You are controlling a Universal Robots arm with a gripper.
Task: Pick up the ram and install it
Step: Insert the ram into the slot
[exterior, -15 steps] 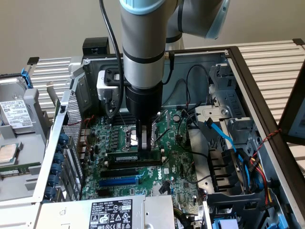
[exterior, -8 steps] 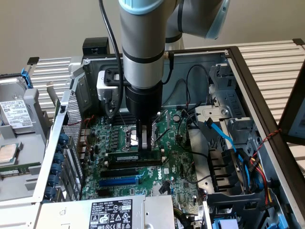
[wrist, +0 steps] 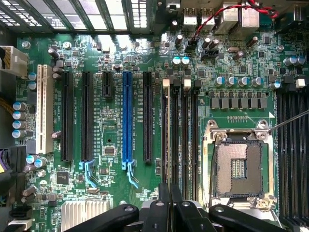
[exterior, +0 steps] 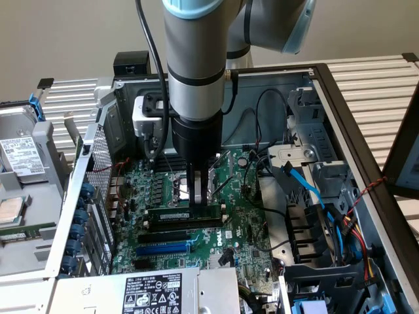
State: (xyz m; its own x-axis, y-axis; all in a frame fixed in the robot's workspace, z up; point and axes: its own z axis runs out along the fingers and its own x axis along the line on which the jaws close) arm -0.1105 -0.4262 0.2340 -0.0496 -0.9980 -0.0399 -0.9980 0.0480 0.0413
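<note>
Ram stands edge-up and level across the motherboard, just beside the CPU socket, at the memory slots. Cannot tell whether it is fully seated. Claw hangs vertical over the stick's middle, fingers narrow, apparently pinched on the top edge. Judgement: the step in hand is seating. To do it well, the stick should be square to its slot with the notch aligned, pressed straight and evenly, end clips free. A tilt risks jamming one end. Blue slot lies well apart.
</note>
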